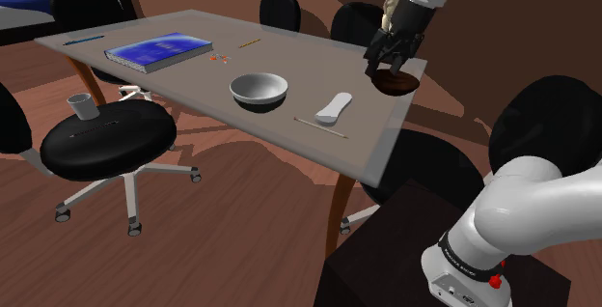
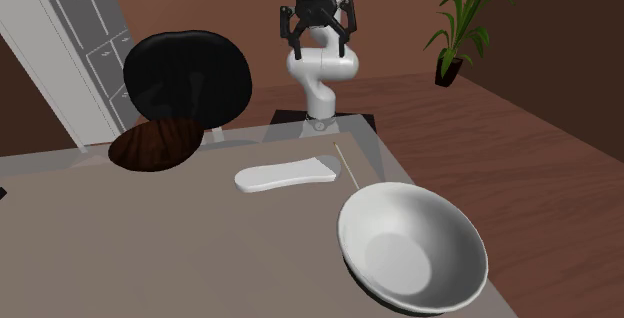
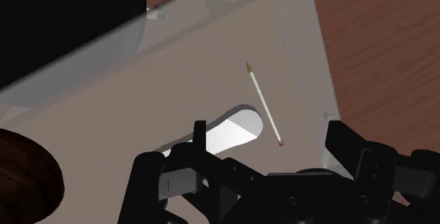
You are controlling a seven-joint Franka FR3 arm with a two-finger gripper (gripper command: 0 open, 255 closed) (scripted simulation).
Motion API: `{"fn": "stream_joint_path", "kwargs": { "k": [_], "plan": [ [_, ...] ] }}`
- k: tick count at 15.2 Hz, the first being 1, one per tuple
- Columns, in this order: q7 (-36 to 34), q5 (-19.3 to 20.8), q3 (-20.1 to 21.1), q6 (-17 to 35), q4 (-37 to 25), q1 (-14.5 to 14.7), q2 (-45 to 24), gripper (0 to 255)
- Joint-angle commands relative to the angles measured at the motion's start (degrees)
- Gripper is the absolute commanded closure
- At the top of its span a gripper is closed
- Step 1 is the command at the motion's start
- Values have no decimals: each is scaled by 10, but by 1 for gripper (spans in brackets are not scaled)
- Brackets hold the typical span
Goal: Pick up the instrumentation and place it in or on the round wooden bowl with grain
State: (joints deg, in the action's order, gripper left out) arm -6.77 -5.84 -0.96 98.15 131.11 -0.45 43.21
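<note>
Open, empty jaws hang over the bench (image 1: 309, 64) near the dark wooden bowl (image 1: 397, 84); the white instrument (image 1: 335, 108) lies nearby.

A grey desk (image 2: 150, 246) carries several things. A large round white bowl (image 2: 412, 251) sits at the view's lower right, with a flat elongated white piece (image 2: 288, 175) beyond it. A thin pale stick (image 2: 347, 165) lies just beside that piece. A dark brown round wooden bowl (image 2: 153, 147) sits towards the far left. High beyond the desk's far edge hangs the black tool (image 2: 318, 38), its fingers spread apart and empty.
</note>
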Motion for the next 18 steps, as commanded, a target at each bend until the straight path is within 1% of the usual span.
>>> {"fn": "stream_joint_path", "kwargs": {
  "k": [1, 6, 10, 14, 18],
  "plan": [
    [0, 0, 0, 0, 0, 0, 0, 0],
    [-161, -6, 53, 61, -17, -48, -99, 0],
    [-290, 1, 85, 98, -43, -85, -183, 0],
    [-417, 15, 106, 125, -75, -118, -267, 0],
    [-540, 32, 112, 144, -108, -144, -347, 0]
  ]
}}
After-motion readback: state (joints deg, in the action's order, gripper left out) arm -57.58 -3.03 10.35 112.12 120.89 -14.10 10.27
